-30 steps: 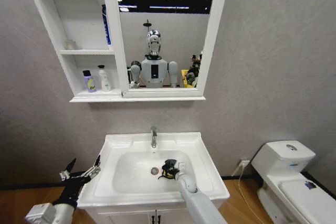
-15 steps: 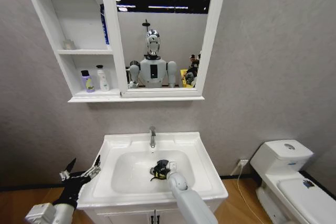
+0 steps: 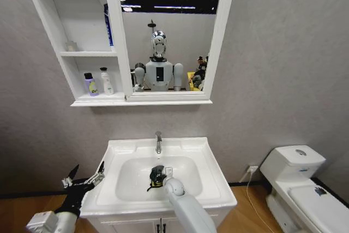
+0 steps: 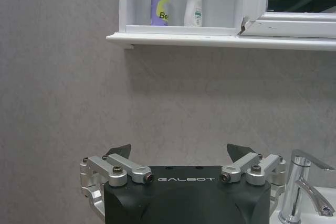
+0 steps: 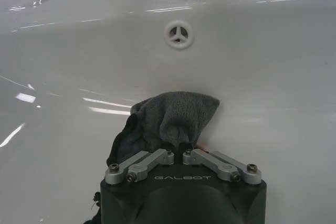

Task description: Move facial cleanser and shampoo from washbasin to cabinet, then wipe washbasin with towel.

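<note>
The right end effector was clamped on the bunched towel, pressed against the washbasin bowl, having slid leftward across it since before. The left end effector hung released off the basin's left edge. Two bottles stood in the cabinet's bottom compartment.

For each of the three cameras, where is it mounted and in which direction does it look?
Head view: on the head, facing the wall; white ceramic washbasin, white shelf cabinet; both arms show.
Left wrist view: behind the open left gripper, beside the basin, facing the wall and cabinet's lowest shelf.
Right wrist view: behind the right gripper, inside the bowl, clamping the dark grey towel.
Shared: purple bottle and white bottle; chrome tap.
</note>
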{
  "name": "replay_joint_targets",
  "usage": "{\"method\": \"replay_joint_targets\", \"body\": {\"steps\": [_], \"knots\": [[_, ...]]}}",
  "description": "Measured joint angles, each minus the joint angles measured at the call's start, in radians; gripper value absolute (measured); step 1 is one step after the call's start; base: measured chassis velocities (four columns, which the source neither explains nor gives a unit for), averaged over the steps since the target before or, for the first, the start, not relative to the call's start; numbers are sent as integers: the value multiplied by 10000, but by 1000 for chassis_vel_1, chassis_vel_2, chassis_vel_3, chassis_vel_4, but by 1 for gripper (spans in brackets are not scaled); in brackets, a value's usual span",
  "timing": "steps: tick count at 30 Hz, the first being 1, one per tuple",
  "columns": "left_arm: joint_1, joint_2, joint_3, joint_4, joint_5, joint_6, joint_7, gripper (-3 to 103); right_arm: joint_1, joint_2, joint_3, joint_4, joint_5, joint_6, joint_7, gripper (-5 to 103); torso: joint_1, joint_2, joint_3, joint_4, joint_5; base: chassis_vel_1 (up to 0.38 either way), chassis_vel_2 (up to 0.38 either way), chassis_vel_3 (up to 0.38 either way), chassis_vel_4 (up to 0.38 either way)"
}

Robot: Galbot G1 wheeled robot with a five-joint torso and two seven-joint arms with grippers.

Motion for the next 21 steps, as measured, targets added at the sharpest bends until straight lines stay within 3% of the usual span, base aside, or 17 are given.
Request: {"method": "replay_joint_targets", "body": {"steps": [14, 21], "knots": [[0, 0, 0, 0, 0, -1, 0, 100, -24, 2, 257, 43, -14, 17, 120, 2, 0, 1, 1, -1, 0, 0, 0, 0, 0], [0, 0, 0, 0, 0, 0, 0, 100, -178, -552, 607, 596, 183, -208, 302, 2, 0, 1, 0, -2, 0, 0, 0, 0, 0]]}}
